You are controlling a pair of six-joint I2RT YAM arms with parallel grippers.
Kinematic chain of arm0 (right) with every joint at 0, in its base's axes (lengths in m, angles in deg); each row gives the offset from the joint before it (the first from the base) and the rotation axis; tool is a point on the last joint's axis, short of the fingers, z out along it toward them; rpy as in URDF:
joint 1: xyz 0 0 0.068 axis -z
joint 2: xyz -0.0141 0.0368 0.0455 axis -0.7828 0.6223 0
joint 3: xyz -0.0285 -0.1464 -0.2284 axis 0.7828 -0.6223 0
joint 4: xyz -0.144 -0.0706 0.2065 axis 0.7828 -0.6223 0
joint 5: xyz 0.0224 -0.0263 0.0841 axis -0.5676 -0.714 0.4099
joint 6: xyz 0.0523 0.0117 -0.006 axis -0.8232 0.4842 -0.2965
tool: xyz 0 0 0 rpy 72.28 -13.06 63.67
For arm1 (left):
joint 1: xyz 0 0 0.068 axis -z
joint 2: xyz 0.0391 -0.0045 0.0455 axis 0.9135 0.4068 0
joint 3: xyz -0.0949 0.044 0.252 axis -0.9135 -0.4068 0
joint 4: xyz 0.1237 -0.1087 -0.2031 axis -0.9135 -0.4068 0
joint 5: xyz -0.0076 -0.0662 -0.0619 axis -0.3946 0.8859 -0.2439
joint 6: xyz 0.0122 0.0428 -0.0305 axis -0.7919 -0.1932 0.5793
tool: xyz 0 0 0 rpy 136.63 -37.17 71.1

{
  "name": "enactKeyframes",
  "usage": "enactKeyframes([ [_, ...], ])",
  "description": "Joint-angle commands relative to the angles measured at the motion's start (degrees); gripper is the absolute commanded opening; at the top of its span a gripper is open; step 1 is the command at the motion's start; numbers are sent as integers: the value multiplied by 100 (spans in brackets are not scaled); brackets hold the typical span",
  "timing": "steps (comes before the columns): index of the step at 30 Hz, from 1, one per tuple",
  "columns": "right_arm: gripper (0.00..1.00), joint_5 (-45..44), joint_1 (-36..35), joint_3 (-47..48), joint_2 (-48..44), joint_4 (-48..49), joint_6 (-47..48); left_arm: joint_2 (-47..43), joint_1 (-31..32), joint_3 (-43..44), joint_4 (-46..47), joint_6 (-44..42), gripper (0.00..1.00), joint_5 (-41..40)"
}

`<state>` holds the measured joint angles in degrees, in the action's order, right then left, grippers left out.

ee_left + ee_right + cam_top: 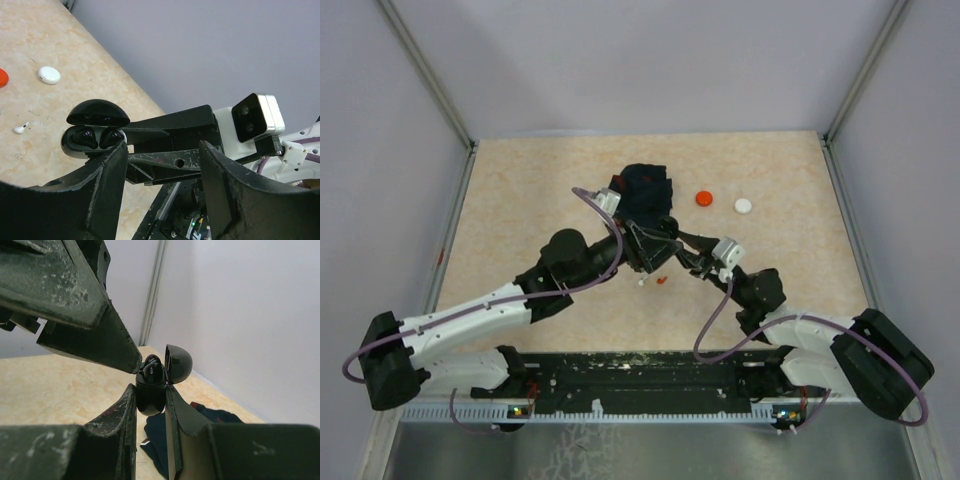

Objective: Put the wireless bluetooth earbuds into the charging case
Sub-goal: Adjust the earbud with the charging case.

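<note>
My right claw (150,392) is clamping one open charging case (97,112), two black earbuds (85,136) inside; my left claw (162,149) is gaping empty beside it, one white earbud (21,128) below.

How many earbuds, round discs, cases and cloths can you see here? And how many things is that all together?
charging case: 1
earbuds: 5 (2 black earbuds in the case, 2 white earbuds, 1 red earbud)
round discs: 2 (red disc, white disc)
navy cloth: 1
Total: 9
</note>
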<state>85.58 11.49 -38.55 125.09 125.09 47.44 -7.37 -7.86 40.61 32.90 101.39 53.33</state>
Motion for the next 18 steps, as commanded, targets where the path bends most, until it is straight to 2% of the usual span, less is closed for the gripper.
enactKeyframes([
  [1,0,18,-75,138,-154,224,-58,-97,-3,294,-13,-190,65,-44],
  [5,0,133,-75,106,-169,134,-85,-434,-68,522,-720,-709,68,-442],
  [8,0,324,-74,107,-177,62,-129,-491,-333,798,-1501,-986,71,-349],
  [15,0,1000,-76,243,-398,-736,17,-285,-1334,1379,-2505,-1242,77,1506],
  [18,0,1187,-75,247,-455,-801,4,-131,-1539,1609,-2752,-1373,82,2158],
])
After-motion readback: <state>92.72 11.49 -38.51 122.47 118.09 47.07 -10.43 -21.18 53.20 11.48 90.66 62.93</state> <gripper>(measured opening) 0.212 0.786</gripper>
